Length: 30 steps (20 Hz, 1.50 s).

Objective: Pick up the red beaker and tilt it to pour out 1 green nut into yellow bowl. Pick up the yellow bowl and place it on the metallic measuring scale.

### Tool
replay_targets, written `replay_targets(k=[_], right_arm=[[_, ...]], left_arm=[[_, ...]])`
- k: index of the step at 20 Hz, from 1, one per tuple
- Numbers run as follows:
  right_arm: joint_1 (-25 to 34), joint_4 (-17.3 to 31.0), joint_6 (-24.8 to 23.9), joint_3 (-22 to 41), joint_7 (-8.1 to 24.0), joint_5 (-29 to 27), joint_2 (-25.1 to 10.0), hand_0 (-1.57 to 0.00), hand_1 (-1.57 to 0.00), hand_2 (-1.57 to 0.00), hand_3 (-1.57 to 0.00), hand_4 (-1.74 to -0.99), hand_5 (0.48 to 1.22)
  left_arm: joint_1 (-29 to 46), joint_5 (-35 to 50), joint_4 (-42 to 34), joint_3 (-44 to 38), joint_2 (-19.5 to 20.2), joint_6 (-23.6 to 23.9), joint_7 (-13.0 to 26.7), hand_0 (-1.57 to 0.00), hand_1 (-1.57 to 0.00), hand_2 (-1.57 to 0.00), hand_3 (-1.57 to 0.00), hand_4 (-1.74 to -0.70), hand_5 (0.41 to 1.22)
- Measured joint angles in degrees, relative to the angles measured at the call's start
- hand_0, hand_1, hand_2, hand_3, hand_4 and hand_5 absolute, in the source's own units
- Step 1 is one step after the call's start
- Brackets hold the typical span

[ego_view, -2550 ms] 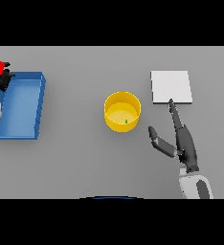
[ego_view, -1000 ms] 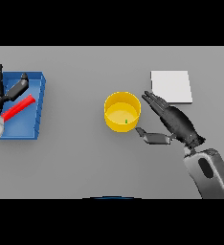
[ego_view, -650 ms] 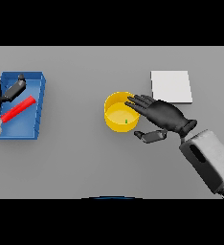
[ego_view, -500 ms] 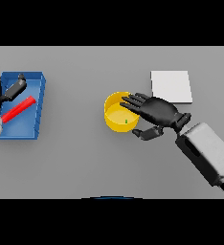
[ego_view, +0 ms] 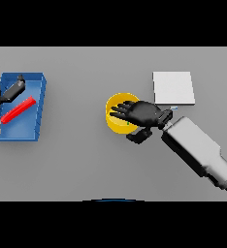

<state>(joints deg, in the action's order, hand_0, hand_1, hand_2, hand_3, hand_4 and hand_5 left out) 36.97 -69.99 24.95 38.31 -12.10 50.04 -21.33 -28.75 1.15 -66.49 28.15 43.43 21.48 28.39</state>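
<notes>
The yellow bowl (ego_view: 119,116) is seen standing on the grey bench (ego_view: 86,160), near the middle and to the left of the metallic measuring scale (ego_view: 173,87), from which it is apart. A small green speck is noted inside the bowl near its front wall, which is judged to be the green nut; the pouring step is therefore judged done. The red beaker (ego_view: 17,110) is seen lying tilted in the blue tray (ego_view: 37,112) at the far left, with the left hand (ego_view: 0,94) beside it, fingers relaxed and holding nothing. The right hand (ego_view: 140,114) is placed over the bowl's right rim, fingers spread and only slightly bent above the opening, the thumb lying outside the wall below; the rim is not yet pinched, so far as can be seen. The bowl is not lifted. What remains is judged to be the closing of the hand on the rim, the lift, and the transfer onto the scale. No brand, label or writing can be read on any item.
</notes>
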Motion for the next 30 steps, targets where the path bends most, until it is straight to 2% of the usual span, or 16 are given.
replay_targets(k=[4, 8, 9, 10, 11, 12, 13, 14, 15, 17, 19, 21, 23, 26, 28, 30], right_arm=[[2.92, 3.54, 0.76, 1.16, -0.11, 0.96, 1.11, 0.00, 0.00, 0.00, 0.00, -1.261, 0.736], [3.45, 5.91, 2.14, 1.91, -0.16, 1.28, 1.19, 0.00, 0.00, 0.00, -0.01, -1.276, 0.744], [4.12, 6.62, 3.13, 2.03, 1.00, 1.14, 2.25, 0.00, 0.00, 0.00, -0.03, -1.282, 0.749], [3.86, 6.49, 3.87, 2.07, 0.38, 0.91, 1.68, 0.00, 0.00, -0.01, -0.05, -1.285, 0.753], [4.28, 7.00, 4.24, 2.06, 1.41, 0.99, 2.24, 0.00, 0.00, -0.02, -0.07, -1.289, 0.758], [4.11, 8.00, 4.10, 2.06, 1.49, 0.88, 2.74, 0.00, -0.01, -0.04, -0.10, -1.293, 0.776], [3.75, 7.60, 5.11, 1.60, 2.96, 0.34, 3.03, -0.03, -0.04, -0.07, -0.14, -1.302, 0.805], [3.81, 7.78, 5.40, 1.31, 3.55, 0.15, 3.19, -0.16, -0.14, -0.15, -0.18, -1.321, 0.839], [3.74, 6.99, 6.31, 1.36, 3.28, -0.11, 2.79, -0.44, -0.42, -0.38, -0.24, -1.351, 0.915], [4.09, 7.34, 6.17, 1.30, 1.53, -0.28, 2.76, -0.85, -0.84, -0.81, -0.40, -1.463, 1.025], [3.56, 6.67, 6.90, 1.52, 1.15, -0.97, 2.65, -1.11, -1.10, -1.08, -0.71, -1.557, 1.096], [4.12, 7.06, 8.25, 1.58, 1.01, -1.70, 2.60, -1.28, -1.27, -1.18, -1.01, -1.623, 1.141], [3.93, 6.61, 8.19, 1.73, 1.77, -2.14, 2.38, -1.38, -1.38, -1.23, -1.21, -1.666, 1.170], [3.59, 5.69, 7.82, 2.04, 1.56, -2.61, 1.54, -1.47, -1.47, -1.28, -1.37, -1.702, 1.195], [3.75, 5.65, 7.84, 1.87, 2.30, -3.01, 1.82, -1.51, -1.51, -1.29, -1.39, -1.716, 1.204], [3.24, 4.49, 7.95, 1.75, 1.34, -3.57, 0.95, -1.53, -1.53, -1.31, -1.40, -1.725, 1.210]], left_arm=[[0.76, 0.60, -0.34, -0.70, 0.92, -0.09, -0.61, 0.00, 0.00, 0.00, 0.00, -0.74, 0.698], [0.12, 0.97, 1.06, -1.22, 0.73, -0.48, -1.25, 0.00, 0.00, 0.00, 0.00, -0.75, 0.699], [0.00, 0.92, 1.35, -0.98, 0.42, -0.65, -1.34, 0.00, 0.00, 0.00, 0.00, -0.74, 0.697], [0.03, 0.83, 0.76, -0.90, 0.69, -0.71, -1.02, 0.00, 0.00, 0.00, 0.00, -0.74, 0.697], [-0.03, 0.49, 0.37, -0.63, 0.46, -0.24, -0.69, 0.00, 0.00, 0.00, 0.00, -0.75, 0.699], [0.32, 0.93, 0.85, -1.04, 0.64, -0.41, -1.07, 0.00, 0.00, 0.00, 0.00, -0.75, 0.700], [0.69, 0.92, 0.13, -1.00, 0.77, -0.24, -1.37, 0.00, 0.00, 0.00, 0.00, -0.75, 0.701], [0.65, 1.04, 0.48, -0.94, 0.51, -0.30, -0.85, 0.00, 0.00, 0.00, 0.00, -0.75, 0.701], [0.47, 0.48, 0.82, -0.55, 0.18, 0.00, -0.84, 0.00, 0.00, 0.00, 0.00, -0.75, 0.700], [0.34, 0.54, 0.58, -0.89, 0.87, -0.20, -1.14, 0.00, 0.00, 0.00, 0.00, -0.76, 0.704], [0.07, 0.56, 0.61, -0.85, 0.57, -0.17, -1.08, 0.00, 0.00, 0.00, 0.00, -0.76, 0.701], [0.36, 0.40, 0.14, -0.79, 0.97, -0.08, -0.93, 0.00, 0.00, 0.00, 0.00, -0.75, 0.698], [0.95, 0.41, -0.12, -0.71, 1.36, -0.32, -1.38, 0.00, 0.00, 0.00, 0.00, -0.75, 0.692], [0.71, -0.19, 0.01, -0.27, 1.19, 0.00, -0.68, 0.00, 0.00, 0.00, 0.00, -0.74, 0.689], [0.63, 0.05, -0.12, -0.44, 1.59, -0.57, -1.12, 0.00, 0.00, 0.00, 0.00, -0.73, 0.686], [0.03, 0.00, 0.48, -0.27, 0.92, -0.62, -0.71, 0.00, 0.00, 0.00, 0.00, -0.73, 0.685]])
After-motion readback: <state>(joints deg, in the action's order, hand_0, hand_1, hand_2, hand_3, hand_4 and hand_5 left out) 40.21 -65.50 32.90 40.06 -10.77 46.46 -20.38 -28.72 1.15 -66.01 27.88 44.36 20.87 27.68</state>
